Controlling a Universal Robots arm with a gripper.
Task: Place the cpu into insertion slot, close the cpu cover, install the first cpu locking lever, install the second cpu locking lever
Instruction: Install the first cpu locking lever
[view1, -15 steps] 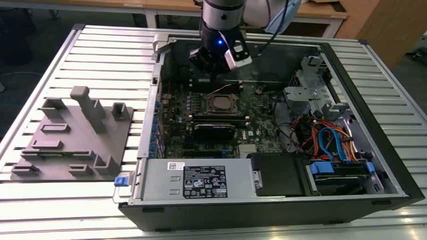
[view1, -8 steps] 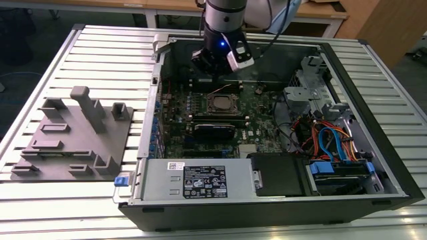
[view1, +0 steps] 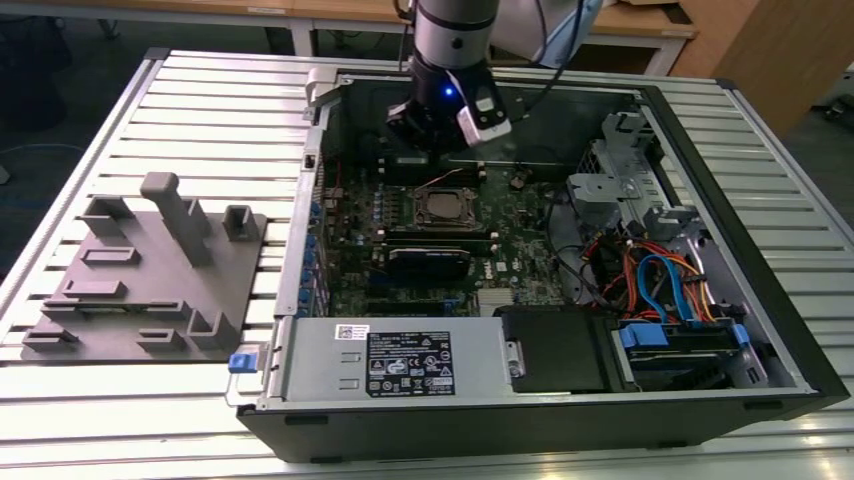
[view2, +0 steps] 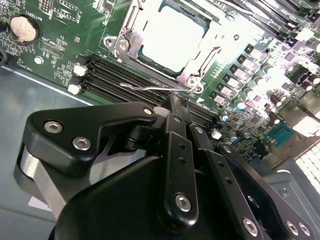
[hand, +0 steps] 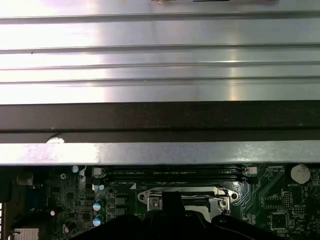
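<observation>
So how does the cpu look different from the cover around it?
The cpu is a solid, plain square plate, while the cover is an open frame with a cut-out middle. The cpu sits in the centre and the cover lies around its edges. Both are silvery and lie flat on the board.

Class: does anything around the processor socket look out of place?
A thin locking lever beside the cpu cover sticks out over the memory slots instead of lying tucked along it, so it looks unlatched. The hand is close by.
</observation>
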